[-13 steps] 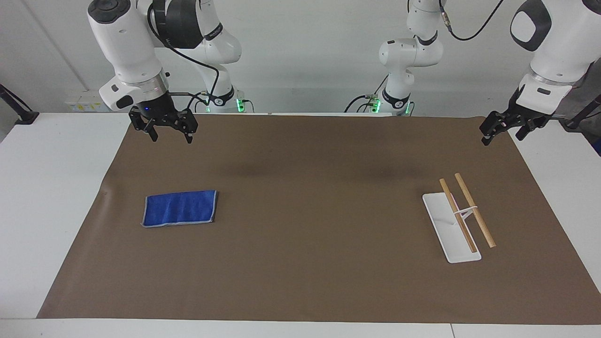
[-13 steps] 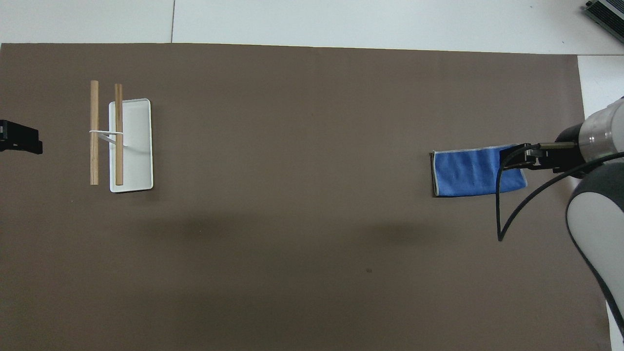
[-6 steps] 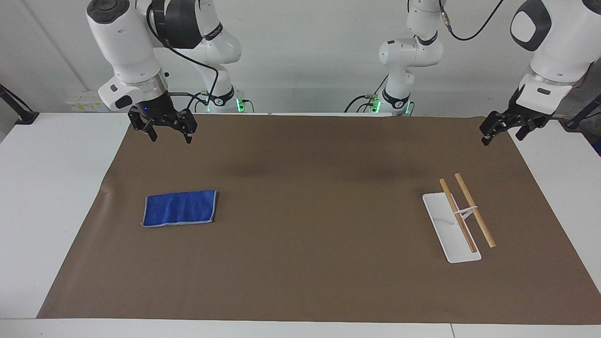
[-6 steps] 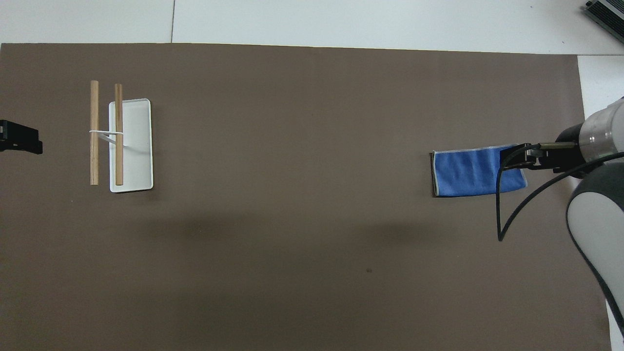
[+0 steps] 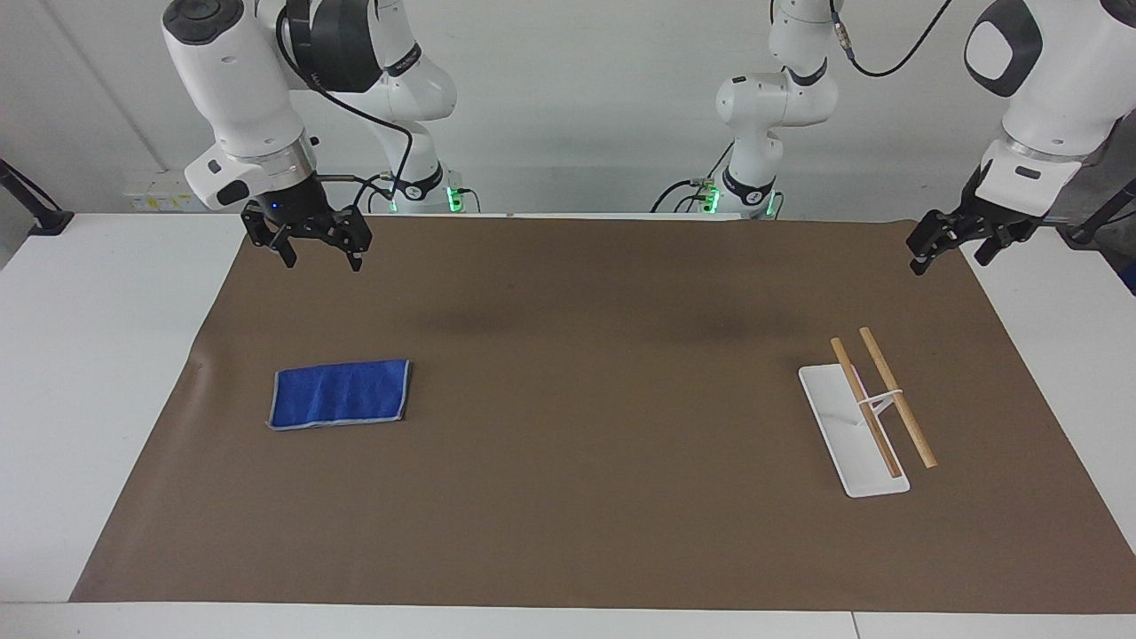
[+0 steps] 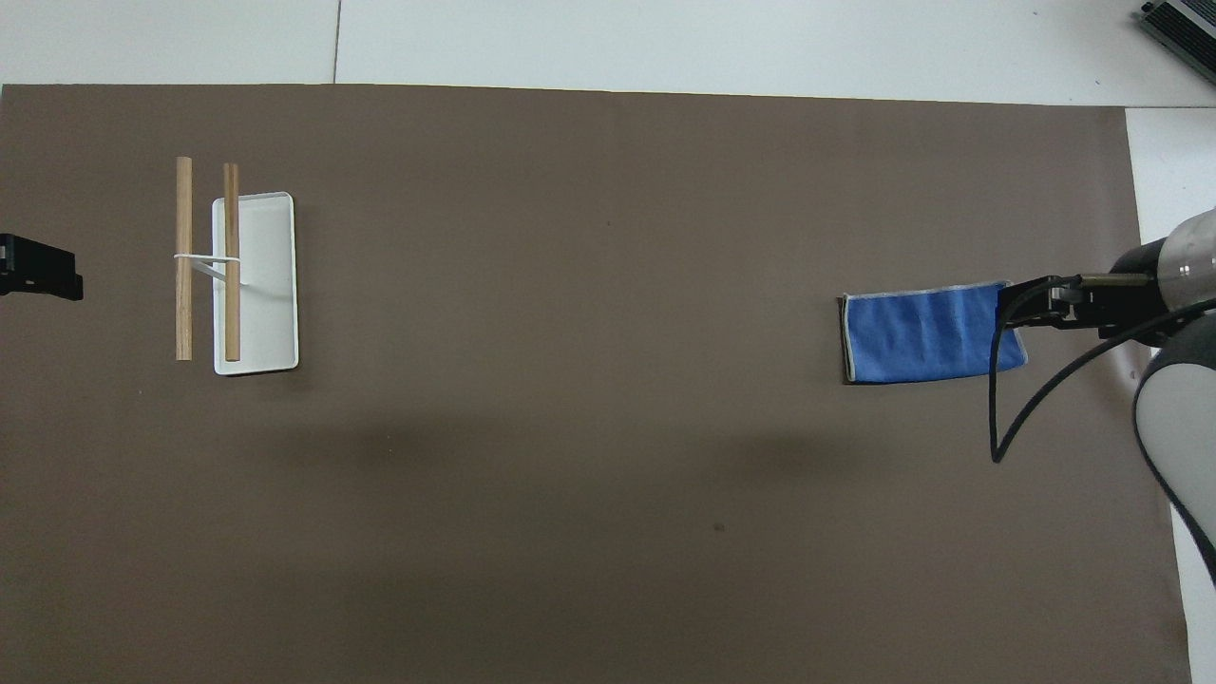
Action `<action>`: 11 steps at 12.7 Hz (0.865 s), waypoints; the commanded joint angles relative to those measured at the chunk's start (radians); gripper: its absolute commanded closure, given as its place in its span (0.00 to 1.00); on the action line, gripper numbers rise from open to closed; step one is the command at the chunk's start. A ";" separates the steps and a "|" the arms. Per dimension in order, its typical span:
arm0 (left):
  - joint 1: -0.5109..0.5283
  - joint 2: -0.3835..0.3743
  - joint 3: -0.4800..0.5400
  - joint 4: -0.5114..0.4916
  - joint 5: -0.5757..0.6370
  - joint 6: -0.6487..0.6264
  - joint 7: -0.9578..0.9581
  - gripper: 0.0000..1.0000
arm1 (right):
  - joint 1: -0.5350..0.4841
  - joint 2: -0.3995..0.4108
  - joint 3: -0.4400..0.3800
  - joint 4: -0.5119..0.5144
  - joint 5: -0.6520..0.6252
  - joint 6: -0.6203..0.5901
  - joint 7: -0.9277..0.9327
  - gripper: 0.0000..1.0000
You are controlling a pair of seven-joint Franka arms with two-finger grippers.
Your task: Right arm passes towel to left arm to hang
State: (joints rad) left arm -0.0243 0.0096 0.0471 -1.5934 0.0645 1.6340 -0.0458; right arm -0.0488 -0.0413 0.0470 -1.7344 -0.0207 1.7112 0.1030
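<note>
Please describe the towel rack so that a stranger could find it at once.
On the brown mat, look toward the left arm's end. There stands a flat white rectangular tray carrying two parallel wooden rods on a thin white bracket. Only it has wood; the blue cloth lies flat.

2 arms: right arm, left arm. 2 grippers: right gripper, left gripper, 2 fingers ea, both w/ jaws apart. 1 towel, blue, flat on mat. 1 mat, brown, on 1 white table. 1 rack: 1 white base, 2 wood rods, 1 thin white wire frame btw them. 1 loose black cable at right wrist. 2 green lights at arm bases.
</note>
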 commanded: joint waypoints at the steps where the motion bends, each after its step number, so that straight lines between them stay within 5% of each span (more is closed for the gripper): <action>1: 0.006 -0.033 -0.003 -0.037 -0.009 0.004 0.000 0.00 | -0.023 -0.015 0.005 -0.060 0.019 0.089 -0.032 0.00; 11: 0.006 -0.033 -0.003 -0.037 -0.009 0.004 0.001 0.00 | -0.062 0.044 0.004 -0.385 0.018 0.609 -0.063 0.00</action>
State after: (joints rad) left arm -0.0243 0.0096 0.0471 -1.5934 0.0645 1.6340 -0.0458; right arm -0.0972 -0.0070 0.0459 -2.0729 -0.0207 2.2506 0.0771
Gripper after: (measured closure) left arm 0.000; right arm 0.000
